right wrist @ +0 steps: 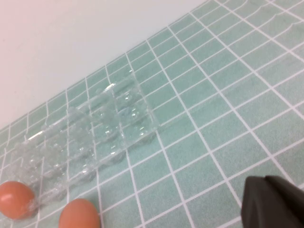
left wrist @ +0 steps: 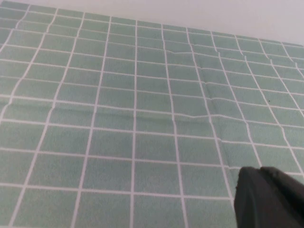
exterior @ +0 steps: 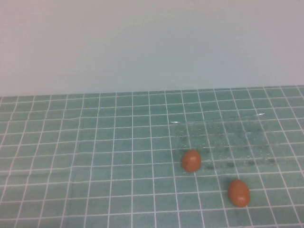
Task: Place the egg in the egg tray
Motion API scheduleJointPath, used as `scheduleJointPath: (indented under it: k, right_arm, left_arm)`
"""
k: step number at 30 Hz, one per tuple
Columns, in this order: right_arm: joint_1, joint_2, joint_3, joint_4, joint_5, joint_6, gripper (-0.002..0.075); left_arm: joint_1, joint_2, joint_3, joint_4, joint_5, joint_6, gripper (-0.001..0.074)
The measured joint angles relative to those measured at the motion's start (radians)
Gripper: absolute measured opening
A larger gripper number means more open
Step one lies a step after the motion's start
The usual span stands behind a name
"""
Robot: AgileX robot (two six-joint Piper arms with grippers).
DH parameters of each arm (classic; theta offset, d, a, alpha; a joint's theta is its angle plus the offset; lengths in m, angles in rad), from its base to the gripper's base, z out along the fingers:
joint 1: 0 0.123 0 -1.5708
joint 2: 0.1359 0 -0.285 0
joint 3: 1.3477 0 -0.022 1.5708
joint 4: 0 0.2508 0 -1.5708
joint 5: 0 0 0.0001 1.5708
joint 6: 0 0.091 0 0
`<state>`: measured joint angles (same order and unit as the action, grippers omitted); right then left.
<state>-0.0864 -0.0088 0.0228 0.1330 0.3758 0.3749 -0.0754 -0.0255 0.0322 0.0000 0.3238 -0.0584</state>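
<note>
Two orange-brown eggs show in the high view. One egg (exterior: 191, 160) is at the front left corner of the clear egg tray (exterior: 247, 142), seemingly in its end cup. The other egg (exterior: 238, 192) lies on the green checked cloth in front of the tray. The right wrist view shows the tray (right wrist: 118, 118), the corner egg (right wrist: 14, 199) and the loose egg (right wrist: 80, 213). My right gripper (right wrist: 263, 183) is shut and empty, well apart from them. My left gripper (left wrist: 259, 171) is shut and empty over bare cloth. Neither gripper shows in the high view.
The green checked cloth (exterior: 95, 156) covers the table, with slight creases. A plain pale wall (exterior: 142, 42) stands behind its far edge.
</note>
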Motion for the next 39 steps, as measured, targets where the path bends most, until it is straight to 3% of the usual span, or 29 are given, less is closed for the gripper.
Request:
scheduleJointPath:
  k: [33,39]
  right_arm:
    - [0.0,0.0,0.0,0.0,-0.006,-0.013,-0.0001]
    - [0.0,0.0,0.007,-0.045,-0.292,-0.046,-0.0001]
  left_arm:
    - [0.0,0.0,0.0,0.0,0.0,0.0,-0.0001]
    - [0.0,0.0,0.0,0.0,0.0,0.0,-0.0001]
